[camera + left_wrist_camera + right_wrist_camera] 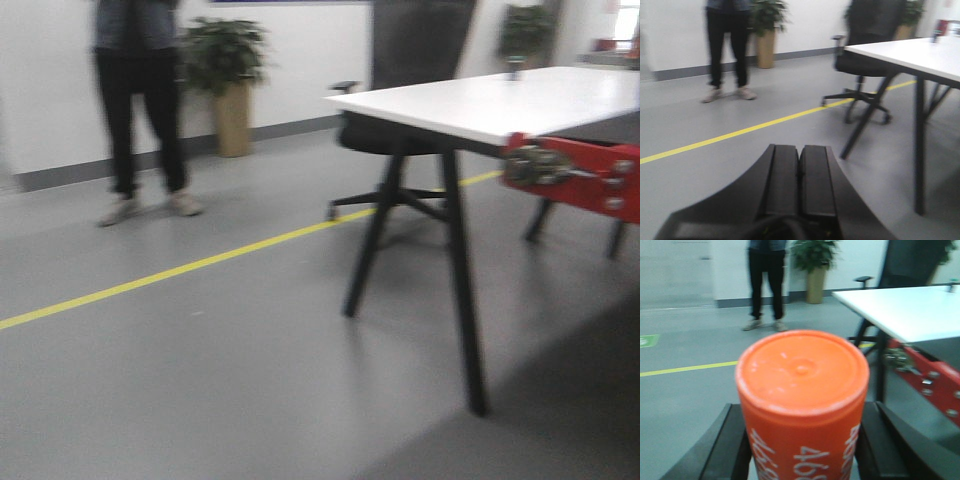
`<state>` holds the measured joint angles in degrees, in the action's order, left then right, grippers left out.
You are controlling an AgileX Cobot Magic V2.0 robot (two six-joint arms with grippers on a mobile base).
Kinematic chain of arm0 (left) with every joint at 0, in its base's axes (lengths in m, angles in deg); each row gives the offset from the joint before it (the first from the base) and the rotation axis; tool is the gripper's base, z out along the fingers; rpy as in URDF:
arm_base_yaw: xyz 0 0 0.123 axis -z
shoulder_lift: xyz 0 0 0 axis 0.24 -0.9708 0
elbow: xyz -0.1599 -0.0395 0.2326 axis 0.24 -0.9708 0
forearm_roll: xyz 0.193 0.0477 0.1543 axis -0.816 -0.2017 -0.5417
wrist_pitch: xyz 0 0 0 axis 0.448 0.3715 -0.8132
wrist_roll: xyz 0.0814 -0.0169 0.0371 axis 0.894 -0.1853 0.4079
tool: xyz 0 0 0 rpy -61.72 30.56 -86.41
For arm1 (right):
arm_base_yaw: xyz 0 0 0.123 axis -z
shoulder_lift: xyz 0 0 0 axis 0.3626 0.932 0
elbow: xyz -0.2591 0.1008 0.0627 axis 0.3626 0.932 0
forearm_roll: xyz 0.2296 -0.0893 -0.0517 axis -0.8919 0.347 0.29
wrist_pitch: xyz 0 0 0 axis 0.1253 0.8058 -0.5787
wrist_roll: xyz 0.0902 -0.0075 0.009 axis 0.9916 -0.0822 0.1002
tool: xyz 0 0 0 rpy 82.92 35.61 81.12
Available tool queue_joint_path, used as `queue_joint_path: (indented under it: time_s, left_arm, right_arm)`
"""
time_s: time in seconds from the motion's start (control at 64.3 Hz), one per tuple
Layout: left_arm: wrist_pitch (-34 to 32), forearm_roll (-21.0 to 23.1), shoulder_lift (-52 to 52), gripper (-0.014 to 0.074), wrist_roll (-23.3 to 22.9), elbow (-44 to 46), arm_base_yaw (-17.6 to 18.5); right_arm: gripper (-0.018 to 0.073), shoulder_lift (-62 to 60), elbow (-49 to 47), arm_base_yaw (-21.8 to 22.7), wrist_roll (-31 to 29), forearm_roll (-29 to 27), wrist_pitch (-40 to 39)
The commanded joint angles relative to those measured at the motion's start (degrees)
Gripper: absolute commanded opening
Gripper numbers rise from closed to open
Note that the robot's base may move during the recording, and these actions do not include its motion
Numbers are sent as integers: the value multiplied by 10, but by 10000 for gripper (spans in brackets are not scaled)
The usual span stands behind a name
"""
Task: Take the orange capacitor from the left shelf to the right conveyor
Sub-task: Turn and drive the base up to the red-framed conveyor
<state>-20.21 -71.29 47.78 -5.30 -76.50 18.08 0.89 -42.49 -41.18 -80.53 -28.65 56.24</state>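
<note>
Gripping orange can (802, 405) with right gripper (802, 452); seems stiff, light, slick, so squeeze mid-body. Left gripper (800, 170): pressed together, empty.

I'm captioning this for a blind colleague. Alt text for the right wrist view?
An orange capacitor fills the foreground, clamped between the black fingers of the right hand. Behind it: grey floor with a yellow line, a person, a white table and the red-edged conveyor.
</note>
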Motion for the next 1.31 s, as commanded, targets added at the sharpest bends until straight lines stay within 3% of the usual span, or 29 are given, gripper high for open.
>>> queue_joint_path:
  time_s: [0.0, 1.291]
  left_arm:
    - [-48, 2, 6, -127, -1, 3, 0]
    - [-48, 2, 6, -127, -1, 3, 0]
  right_arm:
    - [74, 7, -16, 2, -3, 8, -52]
    - [74, 7, -16, 2, -3, 8, -52]
